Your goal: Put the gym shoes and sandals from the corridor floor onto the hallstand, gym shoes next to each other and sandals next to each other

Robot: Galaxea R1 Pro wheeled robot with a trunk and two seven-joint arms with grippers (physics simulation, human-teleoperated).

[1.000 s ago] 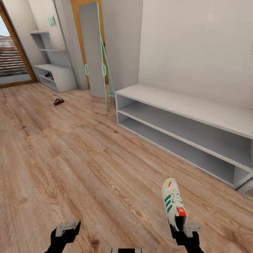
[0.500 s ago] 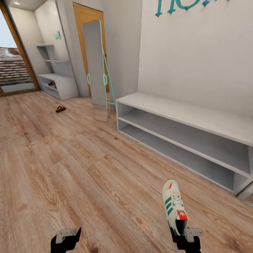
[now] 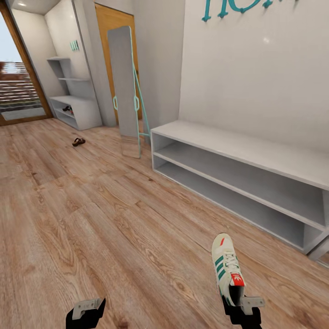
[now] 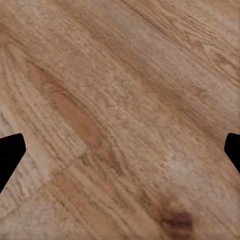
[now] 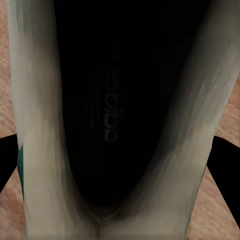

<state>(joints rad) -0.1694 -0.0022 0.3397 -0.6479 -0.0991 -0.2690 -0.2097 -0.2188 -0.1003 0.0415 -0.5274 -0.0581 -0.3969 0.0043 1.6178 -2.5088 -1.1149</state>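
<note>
Cream gym shoe stays clamped in my right gripper, left gripper open and empty; my view has settled on the hallstand.

head: high, down corridor | wrists: close, probably downward | shared: floor

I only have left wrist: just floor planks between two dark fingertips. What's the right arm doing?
Observer: The right gripper is shut on a gym shoe, holding it by the heel end, toe pointing away from the robot.
Operator: Where's the rack?
Observer: The hallstand stands far ahead on the left, by the glass door. A dark shoe-like thing, probably a sandal, sits in its upper slot.
Operator: Anything left on the floor?
Observer: One sandal lies on the corridor floor, short of the hallstand.
</note>
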